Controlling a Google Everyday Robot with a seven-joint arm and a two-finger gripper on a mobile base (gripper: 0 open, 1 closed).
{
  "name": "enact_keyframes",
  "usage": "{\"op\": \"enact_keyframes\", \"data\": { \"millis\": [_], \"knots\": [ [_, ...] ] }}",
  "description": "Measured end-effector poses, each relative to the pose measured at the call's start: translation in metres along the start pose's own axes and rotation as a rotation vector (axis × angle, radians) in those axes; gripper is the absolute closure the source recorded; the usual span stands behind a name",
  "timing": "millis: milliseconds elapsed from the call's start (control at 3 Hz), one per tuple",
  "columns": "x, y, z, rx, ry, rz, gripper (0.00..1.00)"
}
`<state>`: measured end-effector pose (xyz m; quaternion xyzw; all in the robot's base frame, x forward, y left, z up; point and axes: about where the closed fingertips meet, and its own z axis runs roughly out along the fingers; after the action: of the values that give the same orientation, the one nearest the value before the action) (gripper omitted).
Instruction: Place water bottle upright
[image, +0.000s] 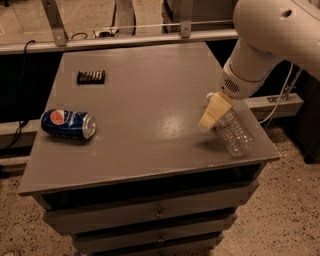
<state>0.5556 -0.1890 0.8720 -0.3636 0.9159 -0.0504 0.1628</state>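
Clear ribbed plastic water bottle (236, 135) lies near right edge, likely light, crushable; grip mid-body. Cream gripper (213, 114) at neck, fully open.

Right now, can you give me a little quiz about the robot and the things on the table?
1. True or false: the water bottle stands upright.
2. Fill in: the blue Pepsi can lies on its ____.
3. Where is the gripper?
A) above the can
B) at the bottle's neck end, near the table's right edge
C) under the table
Key: 1 false, it lies on its side; 2 side; 3 B.
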Motion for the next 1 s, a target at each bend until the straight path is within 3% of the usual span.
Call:
{"op": "enact_keyframes", "data": {
  "millis": [333, 1000],
  "knots": [
    [-0.002, 0.001, 0.022, 0.004, 0.04, 0.094, 0.0],
    [-0.006, -0.001, 0.053, -0.052, 0.052, 0.279, 0.41]
  ]
}}
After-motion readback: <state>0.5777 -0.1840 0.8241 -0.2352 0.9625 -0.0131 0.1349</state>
